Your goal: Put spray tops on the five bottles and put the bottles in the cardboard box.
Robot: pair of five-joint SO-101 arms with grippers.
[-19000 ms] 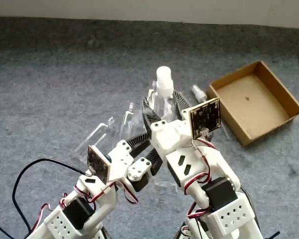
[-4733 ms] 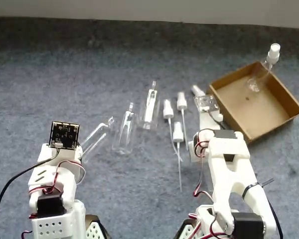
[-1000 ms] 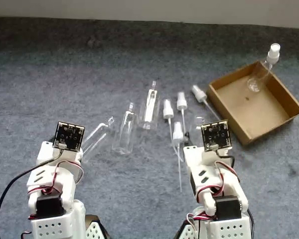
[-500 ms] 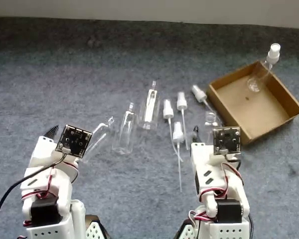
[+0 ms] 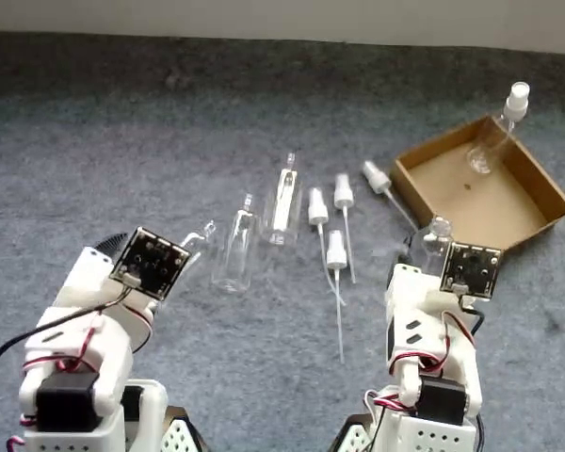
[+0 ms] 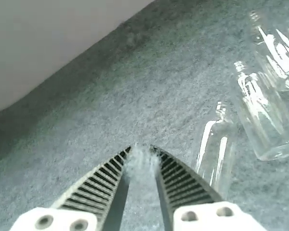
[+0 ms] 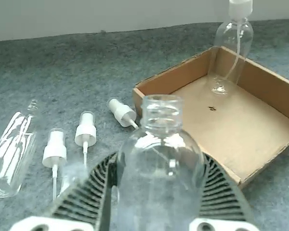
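My right gripper (image 7: 160,185) is shut on a clear open-necked bottle (image 7: 159,144) and holds it upright just in front of the cardboard box (image 7: 260,82); from above, the bottle's neck (image 5: 440,227) shows near the box's (image 5: 537,181) near corner. A bottle with a spray top (image 5: 497,134) leans in the box's far corner. Three open bottles (image 5: 234,249) lie on the carpet beside several loose spray tops (image 5: 335,252). My left gripper (image 6: 140,153) hovers shut over bare carpet, close to the nearest lying bottle (image 6: 213,150).
Grey carpet covers the whole table. A pale wall (image 5: 282,17) bounds its far edge. The spray tops' long thin tubes (image 5: 339,325) stretch toward the arms between the two bases. Open carpet lies left of the lying bottles.
My right arm has lifted the open bottle and carried it right toward the box. My left arm has moved left.
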